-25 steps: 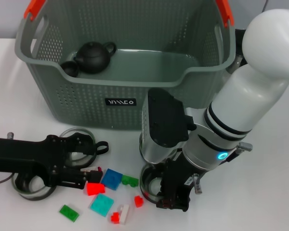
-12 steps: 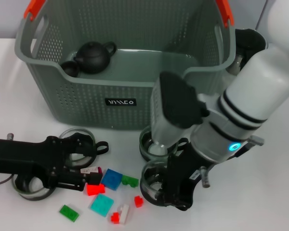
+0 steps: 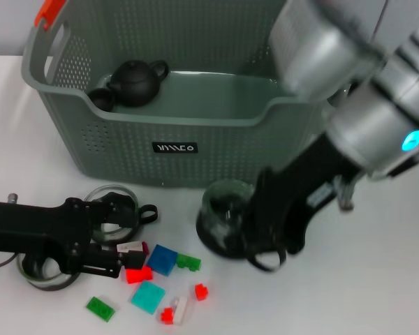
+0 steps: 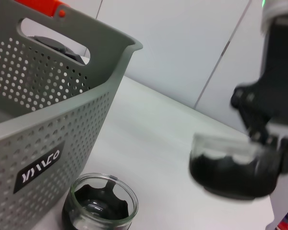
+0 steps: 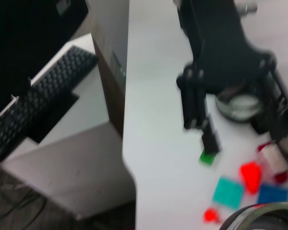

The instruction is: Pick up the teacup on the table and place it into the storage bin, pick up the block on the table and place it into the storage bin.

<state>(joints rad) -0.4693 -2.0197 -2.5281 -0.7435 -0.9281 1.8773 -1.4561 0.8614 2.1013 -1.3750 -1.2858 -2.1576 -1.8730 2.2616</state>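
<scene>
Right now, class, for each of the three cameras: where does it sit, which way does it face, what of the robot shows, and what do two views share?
Head view: from above, facing down at the storage bin, blocks, left gripper and right gripper holding a glass teacup.
Left wrist view: low by the table, facing the bin and the right gripper.
Right wrist view: above the table, facing the left gripper and blocks.
Shared: head and left wrist views both show the lifted teacup.

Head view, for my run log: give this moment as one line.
right gripper: shut on clear glass teacup, lifted off table | left gripper: open, empty | grey-green perforated storage bin: holds black teapot
</scene>
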